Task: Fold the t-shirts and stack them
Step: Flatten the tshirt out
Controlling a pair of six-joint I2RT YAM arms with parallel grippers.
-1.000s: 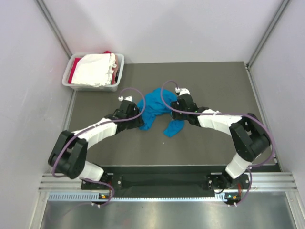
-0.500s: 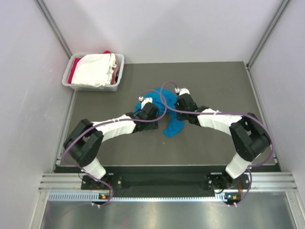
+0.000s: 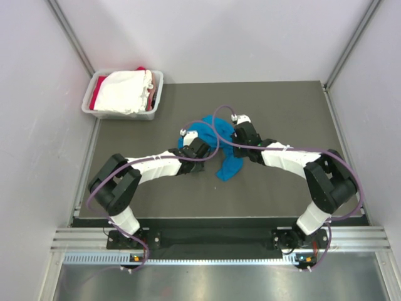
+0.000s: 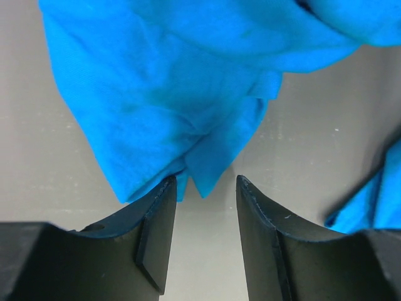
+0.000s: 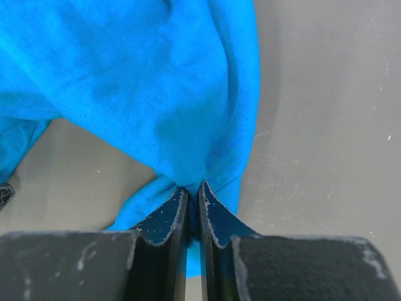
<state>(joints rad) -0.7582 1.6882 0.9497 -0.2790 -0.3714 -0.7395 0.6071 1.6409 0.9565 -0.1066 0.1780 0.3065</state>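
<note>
On the table (image 3: 282, 100), overhead view: one blue shirt (image 3: 202, 127), crumpled in a loose heap near the middle, with a tail of cloth trailing toward the near edge. Left gripper (image 3: 202, 147) and right gripper (image 3: 237, 139) were both at the heap, one on each side. One tub (image 3: 155, 94) stood at the far left corner, well apart, and held a white shirt (image 3: 125, 91) over a red shirt (image 3: 98, 95).

Left wrist view: left gripper (image 4: 205, 185) had its jaws standing partway apart. A pointed corner of the blue shirt (image 4: 169, 94) hung just at the gap, one jaw tip touching the hem, nothing clamped.

Right wrist view: right gripper (image 5: 193, 188) had its jaws nearly together, a thin fold of the blue shirt (image 5: 138, 81) pinched between them.

Handling, as a judgement: light, soft and limp cloth that would sag and bunch wherever unsupported, and was neither slippery nor fragile. Best taken at a hem or corner, one layer only. Two well-separated holds along one edge would likely spread it flat for folding.
</note>
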